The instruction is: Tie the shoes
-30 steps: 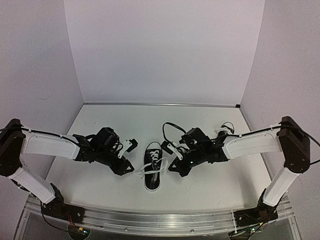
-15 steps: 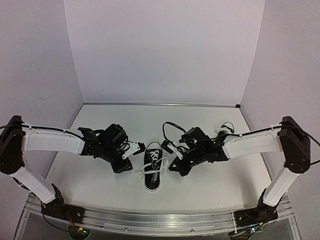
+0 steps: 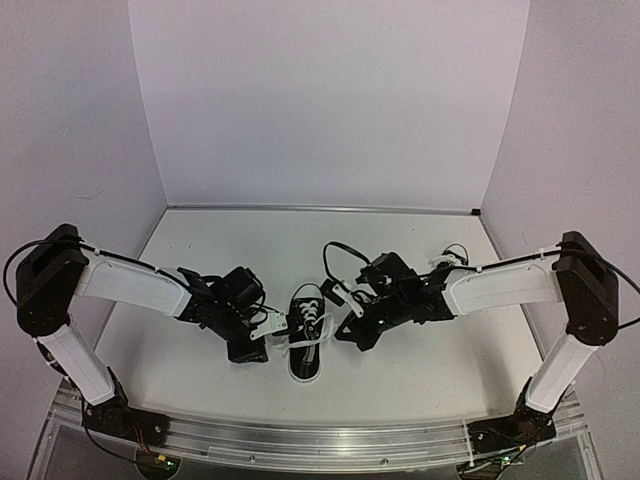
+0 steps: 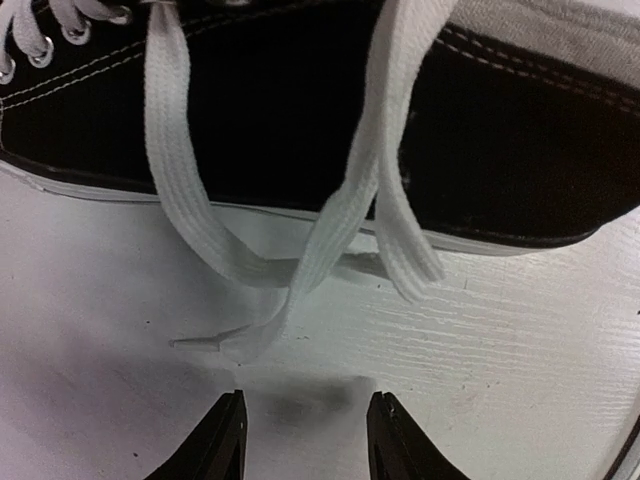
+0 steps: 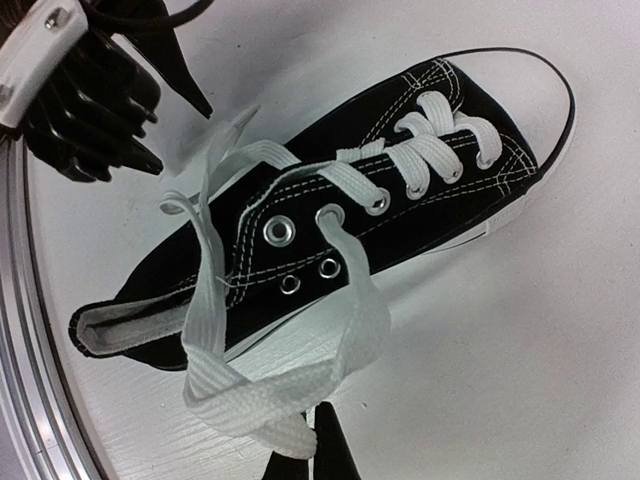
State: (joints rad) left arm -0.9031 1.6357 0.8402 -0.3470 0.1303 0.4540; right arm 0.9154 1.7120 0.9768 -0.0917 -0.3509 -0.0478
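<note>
One black canvas shoe [image 3: 307, 345] with a white sole lies between the arms, toe toward the back wall. In the left wrist view its side [image 4: 300, 130] fills the top, and loose white lace ends [image 4: 255, 330] trail onto the table just beyond my left gripper [image 4: 305, 405]. That gripper is open, with nothing between its fingers [image 4: 225, 440]. It sits low at the shoe's left side [image 3: 270, 323]. On the shoe's right, my right gripper [image 5: 318, 425] is shut on a folded loop of lace [image 5: 270, 395] that runs up to the eyelets [image 5: 330, 215].
White table with a metal rail [image 3: 320, 435] at the near edge, and white walls at the back and on both sides. A black cable [image 3: 335, 252] loops above the right wrist. The left gripper's black fingers [image 5: 110, 110] show beyond the shoe in the right wrist view.
My left arm has swung right and come down beside the shoe, its jaws narrowing slightly. The right gripper has held still with the lace.
</note>
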